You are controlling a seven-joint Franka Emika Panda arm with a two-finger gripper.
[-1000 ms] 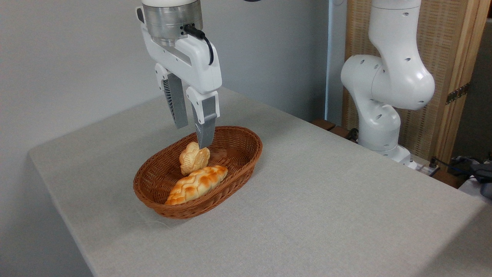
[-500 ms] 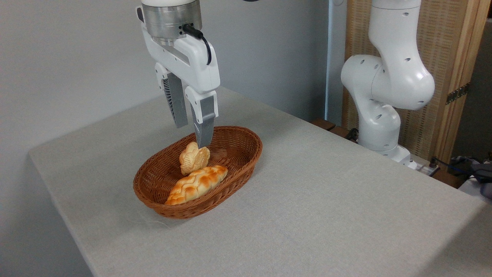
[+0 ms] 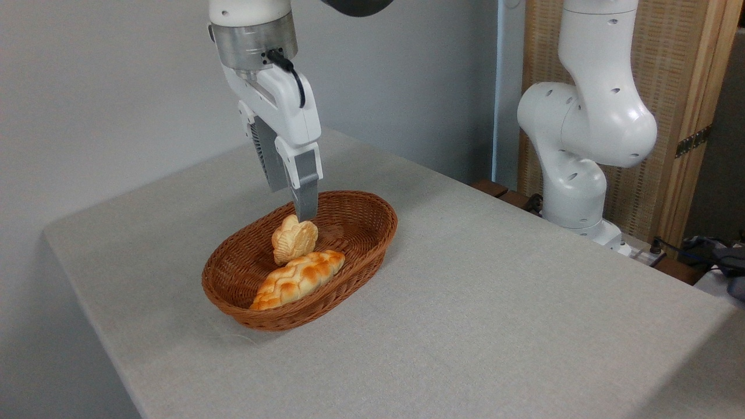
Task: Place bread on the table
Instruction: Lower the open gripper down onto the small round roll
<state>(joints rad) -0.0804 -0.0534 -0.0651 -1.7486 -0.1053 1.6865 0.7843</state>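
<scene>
At the far left a bare stretch of the table (image 3: 145, 233) runs out to its rounded corner, covered in light grey cloth. Next comes the brown oval wicker basket (image 3: 372, 230), standing on the table a little left of centre. Inside it lie two pieces: a braided golden-brown loaf (image 3: 298, 279) along the near side, and behind it the bread (image 3: 294, 239), a small pale-golden bun with shell-like ridges, propped on edge against the loaf.

Directly above the bun hangs the end effector (image 3: 291, 203), pointing downward. Its two fingers stand apart with nothing between them; the nearer finger's tip seems to sit at the bun's top edge, though whether it touches cannot be told from this angle. The other finger is partly hidden behind it.

To the right, the table is open and flat, and beyond its far edge rises the white arm's base and elbow (image 3: 582, 128), before a slatted wooden screen (image 3: 687, 87).

As judged from this, the task is at its start: the bun is in the basket, not gripped. Closing on it, lifting it clear of the rim and setting it down on the cloth all remain.
</scene>
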